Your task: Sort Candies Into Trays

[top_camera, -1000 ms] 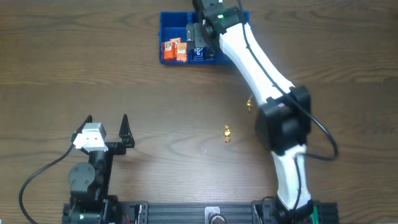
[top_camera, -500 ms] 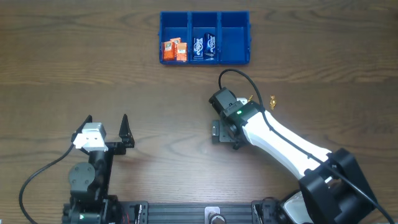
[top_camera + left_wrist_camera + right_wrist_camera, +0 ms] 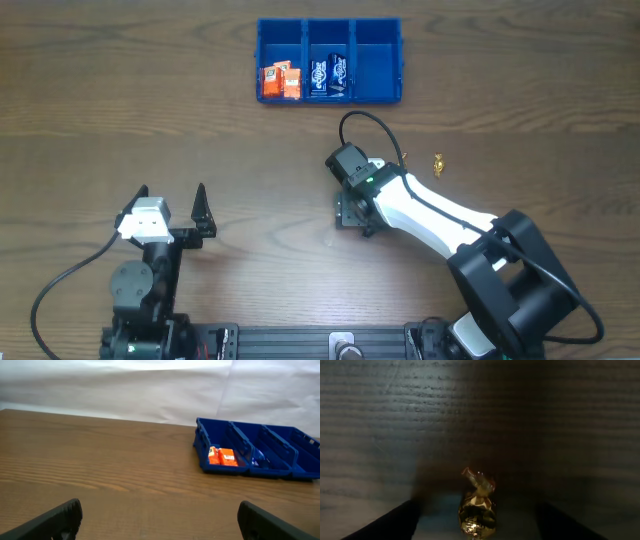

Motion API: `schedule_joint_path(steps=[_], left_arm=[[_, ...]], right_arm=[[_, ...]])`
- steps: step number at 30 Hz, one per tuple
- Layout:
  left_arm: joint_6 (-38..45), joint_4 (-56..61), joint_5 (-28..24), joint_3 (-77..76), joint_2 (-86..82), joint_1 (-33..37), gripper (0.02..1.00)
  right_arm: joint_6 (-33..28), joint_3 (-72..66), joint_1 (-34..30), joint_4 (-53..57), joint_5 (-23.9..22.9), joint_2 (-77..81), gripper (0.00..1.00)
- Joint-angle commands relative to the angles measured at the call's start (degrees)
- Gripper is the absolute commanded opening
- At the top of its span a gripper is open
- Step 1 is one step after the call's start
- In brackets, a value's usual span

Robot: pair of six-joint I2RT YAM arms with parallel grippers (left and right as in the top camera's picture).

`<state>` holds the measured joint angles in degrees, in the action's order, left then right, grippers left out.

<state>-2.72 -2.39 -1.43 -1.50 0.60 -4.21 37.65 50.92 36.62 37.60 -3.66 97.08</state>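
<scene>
Here, the right gripper (image 3: 352, 212) is held low over the brown wooden table (image 3: 120, 120). Its fingers are set apart on either side of a gold foil-wrapped candy (image 3: 477, 512), which is not clamped. A second gold wrapped candy (image 3: 438, 162) is seen on the table beside the right arm, well apart from the blue three-compartment plastic tray (image 3: 258, 60). Orange wrapped candies (image 3: 280, 82) are seen in its left compartment and dark blue wrapped candies (image 3: 330, 76) in the middle one. The left gripper (image 3: 172, 190) is seen near its base, fingers spread wide.
</scene>
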Motion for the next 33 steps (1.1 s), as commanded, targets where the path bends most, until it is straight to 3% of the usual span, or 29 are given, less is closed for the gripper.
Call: schedule_joint_path(steps=[1, 6, 13, 15, 16, 18, 21, 23, 27, 31, 33], left_arm=[[0.6, -2.1, 0.5, 1.2, -0.3, 0.2, 0.998], [0.6, -2.1, 0.5, 1.2, -0.3, 0.2, 0.998], [0.6, -2.1, 0.5, 1.2, -0.3, 0.2, 0.998], [0.6, -2.1, 0.5, 1.2, -0.3, 0.2, 0.998], [0.6, -2.1, 0.5, 1.2, -0.3, 0.2, 0.998], [0.6, -2.1, 0.5, 1.2, -0.3, 0.2, 0.998], [0.6, -2.1, 0.5, 1.2, -0.3, 0.2, 0.998], [0.6, -2.1, 0.5, 1.2, -0.3, 0.2, 1.0], [0.6, -2.1, 0.5, 1.2, -0.3, 0.2, 0.996], [0.6, -2.1, 0.5, 1.2, -0.3, 0.2, 0.998], [0.6, -2.1, 0.5, 1.2, -0.3, 0.2, 0.998]], right_arm=[[0.1, -0.4, 0.2, -0.2, -0.7, 1.0, 0.487], [0.1, -0.4, 0.2, -1.2, -0.7, 1.0, 0.299], [0.1, -0.2, 0.2, -2.6, -0.9, -0.1, 0.167], [0.0, 1.6, -0.1, -0.7, -3.1, -3.5, 0.139], [-0.7, 5.4, -0.8, 2.8, -6.7, -7.5, 0.13], [-3.6, 15.0, -3.4, 8.0, -11.6, -10.4, 0.108], [-10.2, 30.5, -9.5, 10.5, -14.7, -6.6, 0.095], [-16.1, 44.3, -13.6, 11.2, -14.8, 0.5, 0.102], [-20.2, 61.4, -18.7, 11.5, -11.9, 17.1, 0.102], [-20.2, 62.1, -20.3, 7.1, -6.6, 24.1, 0.102], [-20.2, 62.1, -20.3, 5.9, -6.3, 26.1, 0.104]])
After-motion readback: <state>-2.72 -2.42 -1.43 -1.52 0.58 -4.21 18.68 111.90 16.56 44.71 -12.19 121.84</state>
